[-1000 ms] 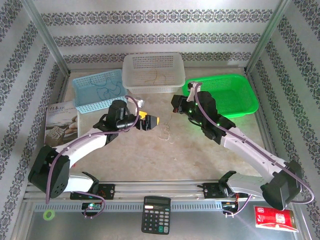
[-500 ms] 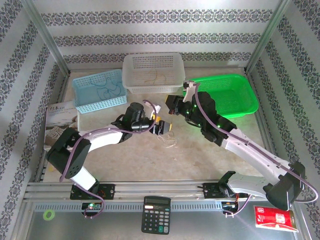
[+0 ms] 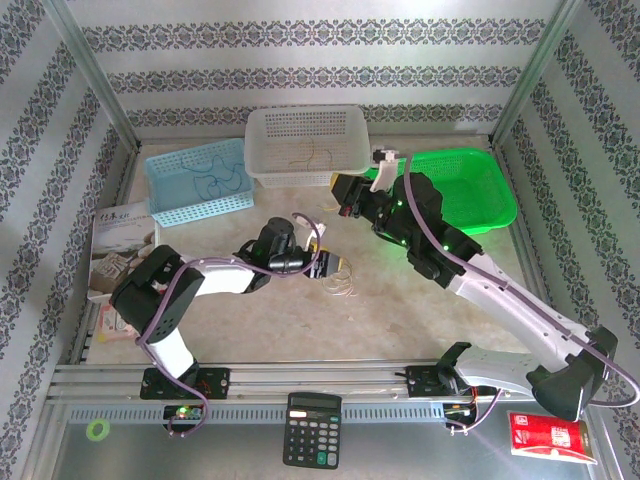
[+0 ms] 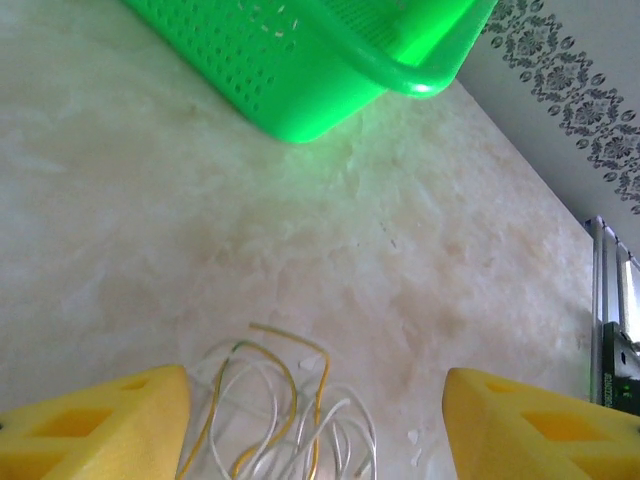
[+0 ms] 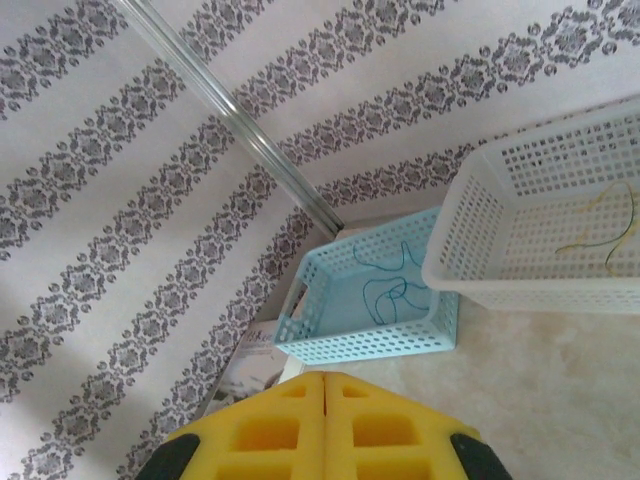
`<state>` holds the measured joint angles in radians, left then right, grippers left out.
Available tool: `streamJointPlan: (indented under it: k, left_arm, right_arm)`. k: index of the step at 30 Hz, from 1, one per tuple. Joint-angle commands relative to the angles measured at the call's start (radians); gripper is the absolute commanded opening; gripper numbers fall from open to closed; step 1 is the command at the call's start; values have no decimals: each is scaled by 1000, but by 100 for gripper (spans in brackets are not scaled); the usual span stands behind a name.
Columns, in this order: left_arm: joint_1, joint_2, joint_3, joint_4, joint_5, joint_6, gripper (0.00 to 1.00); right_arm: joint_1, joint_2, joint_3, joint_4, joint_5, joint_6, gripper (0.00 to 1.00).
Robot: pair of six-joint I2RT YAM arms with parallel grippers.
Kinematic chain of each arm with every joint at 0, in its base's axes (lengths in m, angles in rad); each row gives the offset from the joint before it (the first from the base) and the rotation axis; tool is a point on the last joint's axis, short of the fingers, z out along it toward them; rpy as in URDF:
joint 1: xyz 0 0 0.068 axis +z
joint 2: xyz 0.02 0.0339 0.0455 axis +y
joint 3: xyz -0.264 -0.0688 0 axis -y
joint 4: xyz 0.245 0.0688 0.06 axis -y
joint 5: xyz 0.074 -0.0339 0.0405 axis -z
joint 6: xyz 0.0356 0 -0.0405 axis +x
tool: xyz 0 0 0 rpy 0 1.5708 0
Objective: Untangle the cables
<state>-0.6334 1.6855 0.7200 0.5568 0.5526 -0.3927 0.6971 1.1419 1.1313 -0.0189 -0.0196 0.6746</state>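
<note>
Lying loose on the table [image 3: 400,310], the cables [image 4: 290,420] form a small tangle of whitish and yellow-tan loops near its middle. The left gripper [image 4: 317,400] straddles them, its yellow pads [image 4: 100,425] wide apart and clamping nothing. The right gripper [image 5: 325,395] sits by the white basket [image 3: 308,145], pads pressed together on a thin yellowish strand. A tan strand [image 5: 600,235] lies in that basket, and a dark blue strand [image 5: 390,290] in the blue basket [image 3: 195,185]. The green basket [image 3: 450,190] stands to the right.

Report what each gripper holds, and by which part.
The left gripper holds nothing and stands open astride the cables; the right gripper is shut on a thin yellowish strand, which hangs below it.
</note>
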Motion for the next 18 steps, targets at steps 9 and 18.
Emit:
streamJointPlan:
  k: [9,18]
  left_arm:
    - [6,-284,-73,-73,-164,26,97]
    - [118,-456,-59,-258,-304,-6,100]
  right_arm:
    - [-181,70,107,12,19,-5,0]
    - [-290,314,302,33,-22,-19,0]
